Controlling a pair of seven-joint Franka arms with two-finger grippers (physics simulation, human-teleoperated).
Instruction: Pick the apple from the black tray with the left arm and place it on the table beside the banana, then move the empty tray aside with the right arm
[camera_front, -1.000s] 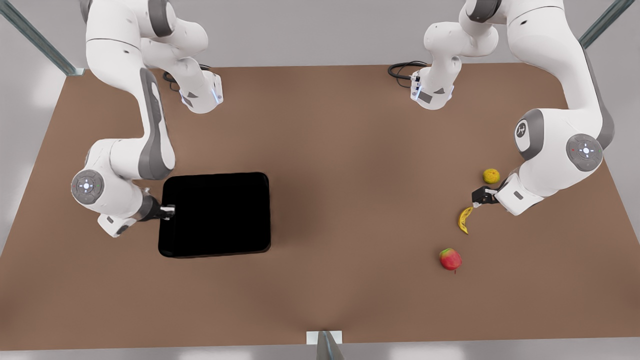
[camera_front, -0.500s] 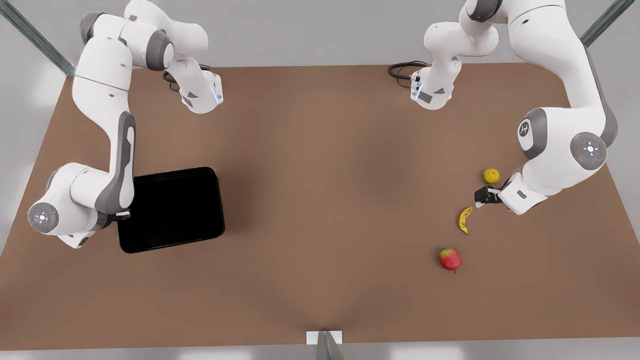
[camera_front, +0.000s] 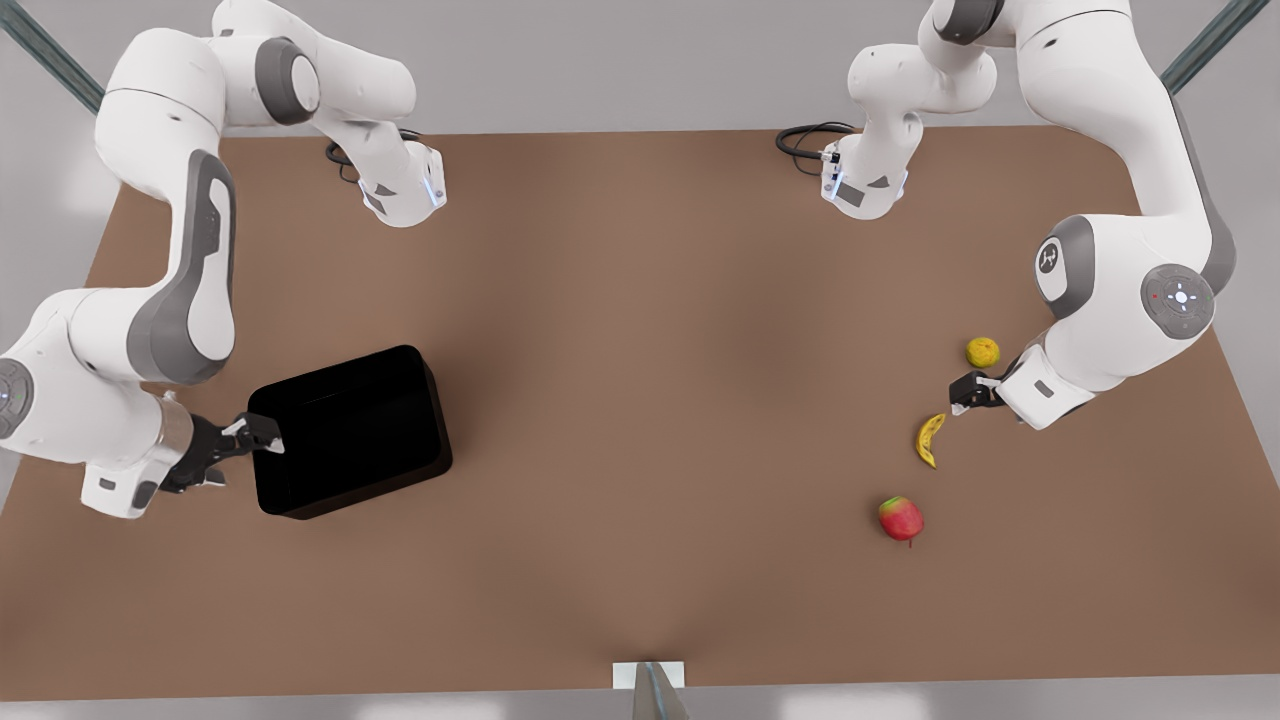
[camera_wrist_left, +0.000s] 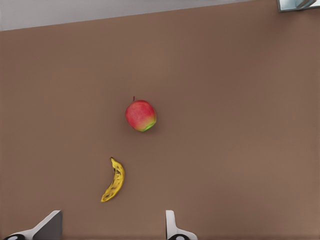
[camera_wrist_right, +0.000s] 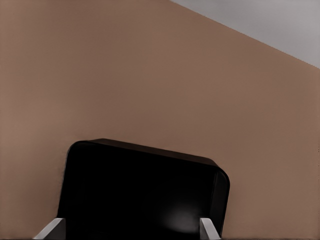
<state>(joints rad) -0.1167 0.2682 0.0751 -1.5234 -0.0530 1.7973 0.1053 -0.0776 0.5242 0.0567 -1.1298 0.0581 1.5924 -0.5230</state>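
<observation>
The red apple (camera_front: 901, 519) (camera_wrist_left: 140, 115) lies on the brown table (camera_front: 650, 350), a short way from the spotted banana (camera_front: 930, 440) (camera_wrist_left: 114, 180). My left gripper (camera_front: 955, 398) (camera_wrist_left: 110, 225) hovers open just beyond the banana's end, holding nothing. At the front view's left sits the black tray (camera_front: 350, 430) (camera_wrist_right: 145, 195), with nothing in it and looking slightly tilted. My right gripper (camera_front: 248, 450) (camera_wrist_right: 129, 230) stands wide open at the tray's outer edge, its fingers either side of that edge.
A round yellow fruit (camera_front: 982, 352) rests close to the left gripper, behind the banana. Both arm bases and a black cable (camera_front: 805, 140) occupy the far table edge. A wide stretch of bare tabletop separates the tray from the fruit.
The right arm dragged the tray toward the front view's left. Its gripper, shut on the tray's edge before, now stands open. The left arm barely moved; the fruit stayed put.
</observation>
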